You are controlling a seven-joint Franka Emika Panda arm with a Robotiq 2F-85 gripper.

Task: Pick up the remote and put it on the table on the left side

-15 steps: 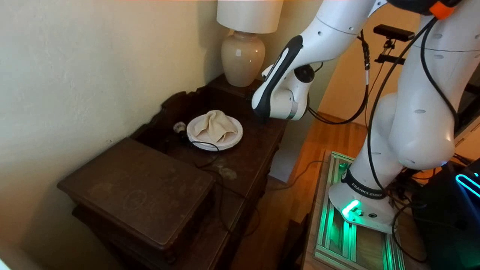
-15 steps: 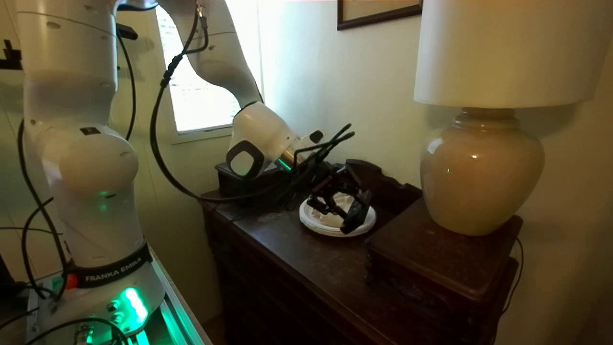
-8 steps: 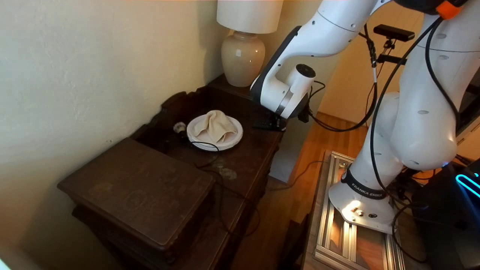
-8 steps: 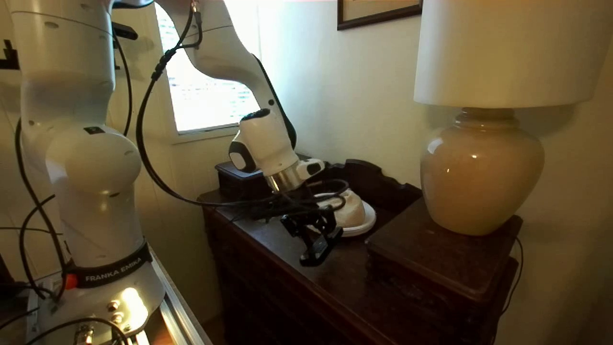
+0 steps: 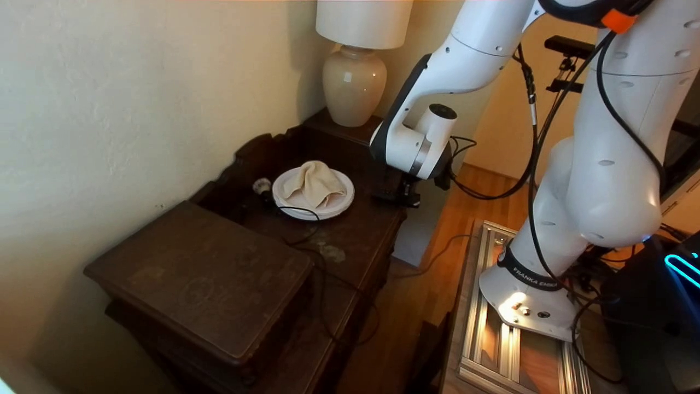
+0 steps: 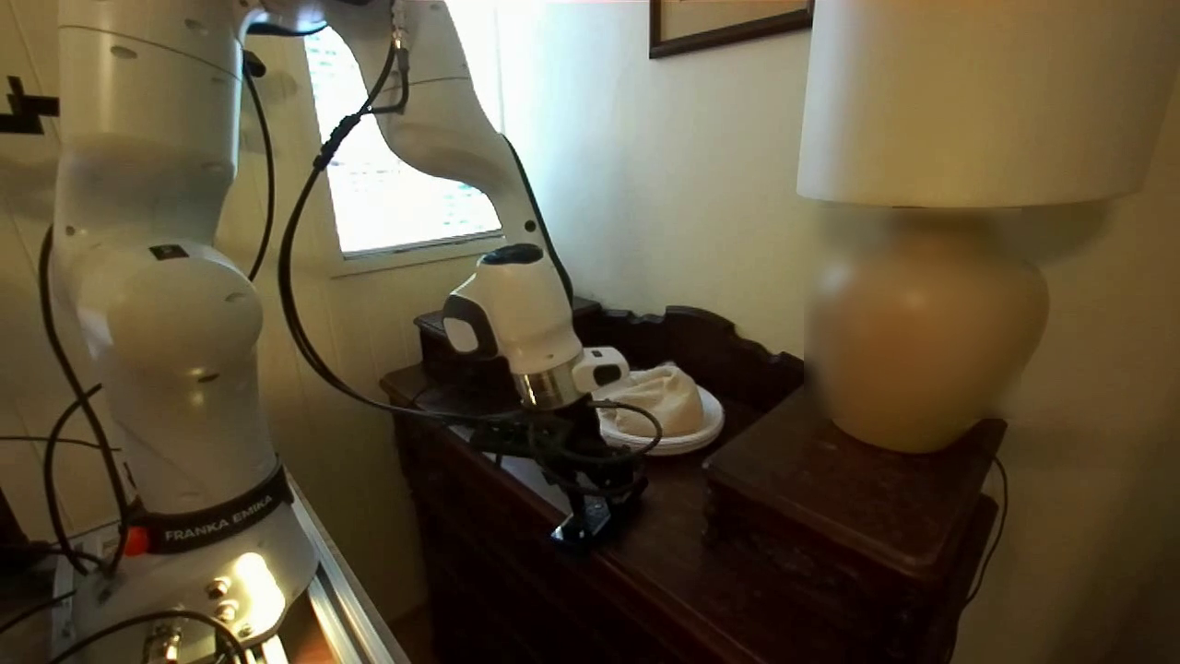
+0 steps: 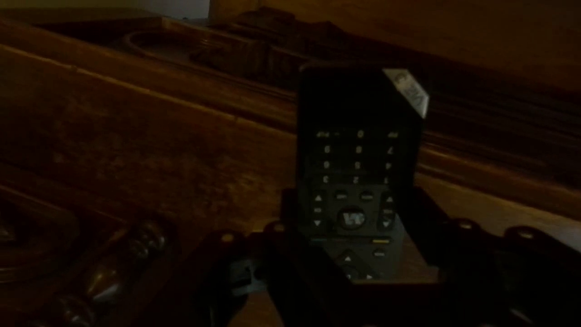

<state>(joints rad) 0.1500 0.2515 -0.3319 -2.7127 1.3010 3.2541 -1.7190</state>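
The remote (image 7: 354, 159) is black with number keys and a silver corner label. In the wrist view it stands between the two fingers of my gripper (image 7: 352, 209), which press on its sides; its lower end is hidden by the gripper. In both exterior views the dark remote (image 5: 395, 198) (image 6: 583, 527) shows small under the gripper (image 5: 408, 189) (image 6: 604, 493), tilted, near the front edge of the dark wooden dresser (image 5: 377, 227) (image 6: 737, 590). Whether the remote touches the dresser top I cannot tell.
A white plate (image 5: 345, 205) (image 6: 712, 426) with a beige cloth (image 5: 316, 185) lies behind the gripper. A lamp (image 5: 354, 82) (image 6: 922, 341) stands on a raised end of the dresser. Another raised box (image 5: 197, 273) is at the opposite end. A thin black cable (image 5: 322, 295) crosses the front.
My gripper, with the remote in it, has swung away from the plate and come down toward the dresser's front edge. The light at the robot's base has turned from green to white.
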